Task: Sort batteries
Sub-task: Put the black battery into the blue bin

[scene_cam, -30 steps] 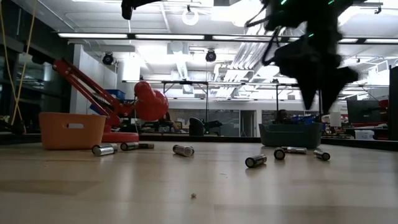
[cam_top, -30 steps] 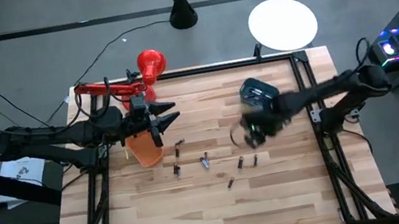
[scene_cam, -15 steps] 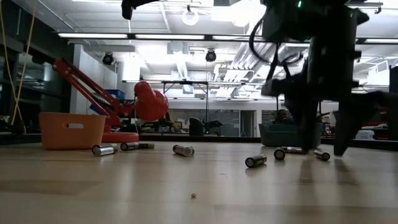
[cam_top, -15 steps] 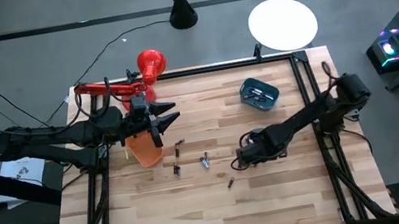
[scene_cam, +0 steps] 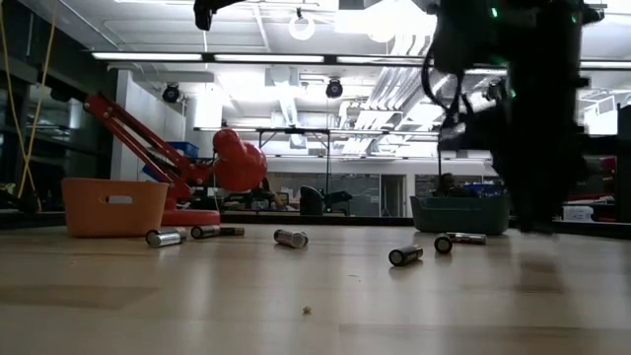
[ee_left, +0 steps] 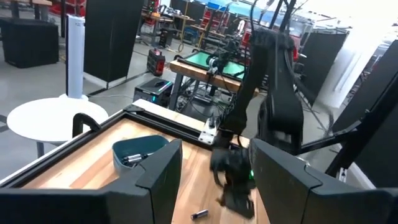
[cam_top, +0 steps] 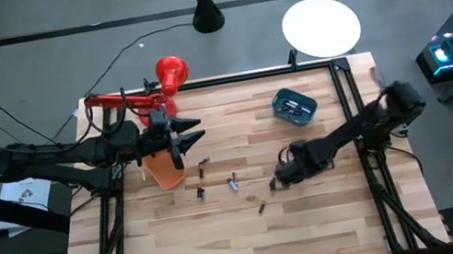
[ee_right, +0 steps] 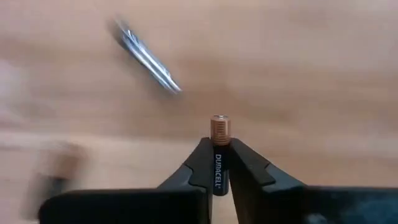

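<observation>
Bright ceiling lights [scene_cam: 301, 24] backlight the low view into silhouettes, while the right wrist view's table [ee_right: 292, 56] smears with blur.

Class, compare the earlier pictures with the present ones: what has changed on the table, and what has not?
The right pincer swung down from near the teal bin to the table and shut on a battery. The left pincer stayed over the orange bin; the other loose batteries stayed put.
</observation>
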Action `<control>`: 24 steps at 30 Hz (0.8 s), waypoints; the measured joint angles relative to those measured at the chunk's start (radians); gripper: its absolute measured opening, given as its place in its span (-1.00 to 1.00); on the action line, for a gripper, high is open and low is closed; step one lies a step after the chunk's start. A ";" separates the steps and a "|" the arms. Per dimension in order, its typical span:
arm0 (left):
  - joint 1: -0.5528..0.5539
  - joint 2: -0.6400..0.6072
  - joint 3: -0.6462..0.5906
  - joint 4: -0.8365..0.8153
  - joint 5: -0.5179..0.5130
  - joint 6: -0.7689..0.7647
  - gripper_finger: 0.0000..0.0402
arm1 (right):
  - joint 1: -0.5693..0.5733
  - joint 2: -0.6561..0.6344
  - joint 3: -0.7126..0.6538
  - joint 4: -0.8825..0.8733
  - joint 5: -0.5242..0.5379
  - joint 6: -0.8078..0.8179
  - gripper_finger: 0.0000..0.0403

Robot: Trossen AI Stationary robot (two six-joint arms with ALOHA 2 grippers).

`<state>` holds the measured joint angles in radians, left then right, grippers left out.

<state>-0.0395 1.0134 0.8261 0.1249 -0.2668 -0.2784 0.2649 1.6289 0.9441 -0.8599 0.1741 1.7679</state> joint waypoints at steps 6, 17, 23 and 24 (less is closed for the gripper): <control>0.005 0.000 0.000 0.000 0.000 0.010 -0.11 | -0.138 -0.214 0.004 -0.159 0.253 -0.051 -0.95; 0.014 0.000 0.000 0.000 0.000 -0.012 -0.11 | -0.528 -0.337 0.004 -0.016 0.352 -0.525 -0.64; 0.014 0.000 0.000 -0.008 0.000 -0.032 -0.11 | -0.567 -0.339 0.005 0.003 0.291 -0.623 -0.24; 0.014 0.000 0.000 -0.013 -0.001 -0.033 -0.11 | -0.557 -0.339 0.005 -0.005 0.265 -0.623 -0.18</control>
<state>-0.0254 1.0134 0.8261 0.1119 -0.2676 -0.3118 -0.2918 1.2900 0.9493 -0.8654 0.4391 1.1450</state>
